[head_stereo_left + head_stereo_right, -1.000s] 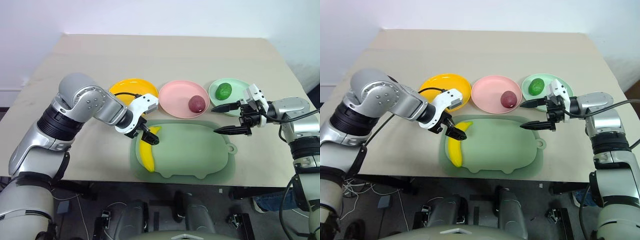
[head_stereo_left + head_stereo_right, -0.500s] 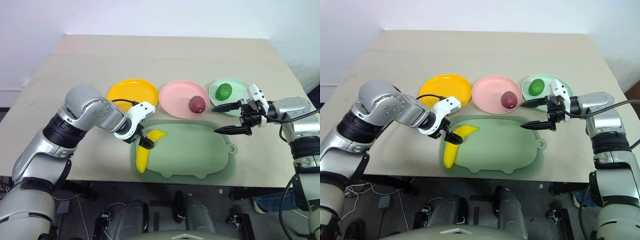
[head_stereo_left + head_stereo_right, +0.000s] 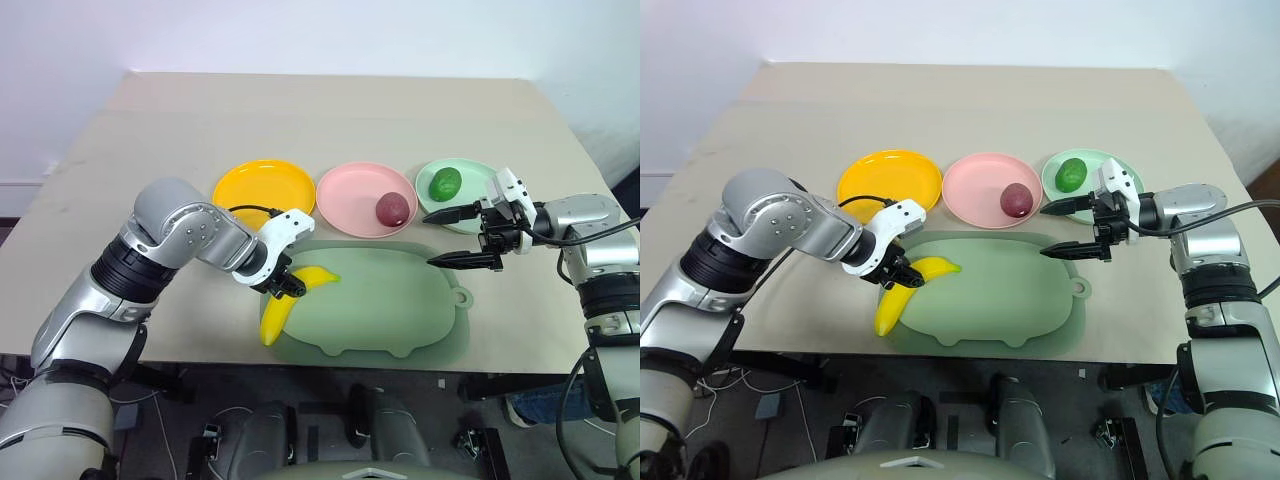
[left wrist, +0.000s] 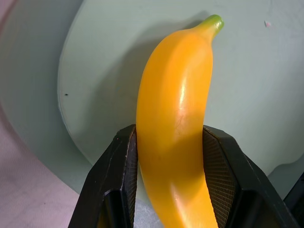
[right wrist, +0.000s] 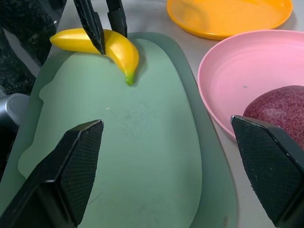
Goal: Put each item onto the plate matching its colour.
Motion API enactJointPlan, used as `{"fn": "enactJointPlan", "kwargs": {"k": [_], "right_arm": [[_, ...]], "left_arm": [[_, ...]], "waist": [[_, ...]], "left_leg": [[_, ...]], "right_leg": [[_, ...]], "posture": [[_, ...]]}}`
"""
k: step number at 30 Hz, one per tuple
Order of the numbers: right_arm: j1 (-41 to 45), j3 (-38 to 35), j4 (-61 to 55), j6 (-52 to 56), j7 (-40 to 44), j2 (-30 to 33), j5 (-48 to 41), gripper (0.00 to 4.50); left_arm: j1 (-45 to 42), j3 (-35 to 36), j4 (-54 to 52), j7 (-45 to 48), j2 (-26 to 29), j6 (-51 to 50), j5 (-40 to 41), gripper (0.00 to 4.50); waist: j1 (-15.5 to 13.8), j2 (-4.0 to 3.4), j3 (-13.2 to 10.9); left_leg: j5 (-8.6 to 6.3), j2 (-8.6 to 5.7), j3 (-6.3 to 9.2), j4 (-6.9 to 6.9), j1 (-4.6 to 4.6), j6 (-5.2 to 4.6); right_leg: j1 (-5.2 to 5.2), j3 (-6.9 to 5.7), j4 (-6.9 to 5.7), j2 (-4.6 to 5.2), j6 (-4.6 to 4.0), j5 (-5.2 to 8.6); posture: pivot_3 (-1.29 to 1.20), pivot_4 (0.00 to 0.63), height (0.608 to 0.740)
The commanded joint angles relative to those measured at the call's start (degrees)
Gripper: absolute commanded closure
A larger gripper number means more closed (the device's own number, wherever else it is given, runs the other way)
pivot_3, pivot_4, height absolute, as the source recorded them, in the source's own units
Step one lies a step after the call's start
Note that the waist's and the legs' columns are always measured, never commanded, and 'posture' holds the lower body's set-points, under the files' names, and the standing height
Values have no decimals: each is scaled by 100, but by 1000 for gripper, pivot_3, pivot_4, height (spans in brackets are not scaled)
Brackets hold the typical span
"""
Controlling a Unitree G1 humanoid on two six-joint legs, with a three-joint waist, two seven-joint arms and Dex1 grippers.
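Your left jaws (image 3: 284, 287) have just closed in, now pinching the banana (image 3: 290, 300) at its middle on the mat (image 3: 400, 300); the grasp is made, so lift toward the yellow plate (image 3: 265, 186) beyond them. Right jaws (image 3: 452, 238) hang spread nearby.

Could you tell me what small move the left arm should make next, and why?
Probably lift the banana off the mat: the left pincer has its fingers against both sides of it, and the orange-yellow plate beside it holds nothing, while the other two fruits sit on their plates.
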State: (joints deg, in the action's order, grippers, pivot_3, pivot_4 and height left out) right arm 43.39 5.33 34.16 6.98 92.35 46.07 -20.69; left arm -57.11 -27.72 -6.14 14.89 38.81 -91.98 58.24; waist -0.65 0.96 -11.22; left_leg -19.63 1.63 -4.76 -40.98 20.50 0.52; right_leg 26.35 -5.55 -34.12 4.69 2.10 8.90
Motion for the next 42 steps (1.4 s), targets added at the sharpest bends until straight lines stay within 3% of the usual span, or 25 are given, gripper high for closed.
{"fn": "enactJointPlan", "kwargs": {"k": [1,12,20,29,35,41,42], "right_arm": [[137,-210,17,-74,15,19,-14,0],[191,-172,113,-88,15,31,-19,0],[313,-97,232,-134,15,0,2,0],[315,-57,162,-76,15,24,-8,0],[307,-81,106,-9,15,25,-27,0],[303,-79,93,34,15,56,-42,0],[309,-75,104,22,15,63,-23,0]], "left_arm": [[-151,30,-25,108,121,-52,-282,2890],[-1066,424,372,1089,385,170,-1101,2890],[-1109,175,1144,1418,615,2129,-2897,2890],[-455,1339,2523,795,-398,3819,-3841,2890],[-361,1614,3509,614,-765,4934,-4431,2890],[-429,1922,4206,850,-1079,5377,-4592,2890],[-463,2014,4321,770,-1142,5317,-4604,2540]], "waist": [[1,0,0],[8,2,-1],[7,1,-2],[-3,2,-2],[-1,2,-2],[-8,3,-2],[-8,3,-2]], "left_leg": [[0,0,0,0,-1,0],[0,-2,-3,1,2,-1],[0,-1,-20,2,4,-1],[-1,-1,-23,0,12,-2],[-1,1,-27,1,10,-3],[-3,0,-28,1,10,-5],[-3,0,-28,1,8,-6]], "right_leg": [[0,0,0,0,0,0],[4,0,0,-1,0,1],[8,0,0,-3,0,1],[12,-1,-1,-2,1,-1],[13,-2,-1,-3,0,-1],[10,-4,-2,0,1,-2],[9,-4,-2,0,1,-2]], "posture": [[0,150,740],[0,150,740],[0,150,740],[0,150,740],[0,150,740],[0,150,740],[0,150,740]]}}
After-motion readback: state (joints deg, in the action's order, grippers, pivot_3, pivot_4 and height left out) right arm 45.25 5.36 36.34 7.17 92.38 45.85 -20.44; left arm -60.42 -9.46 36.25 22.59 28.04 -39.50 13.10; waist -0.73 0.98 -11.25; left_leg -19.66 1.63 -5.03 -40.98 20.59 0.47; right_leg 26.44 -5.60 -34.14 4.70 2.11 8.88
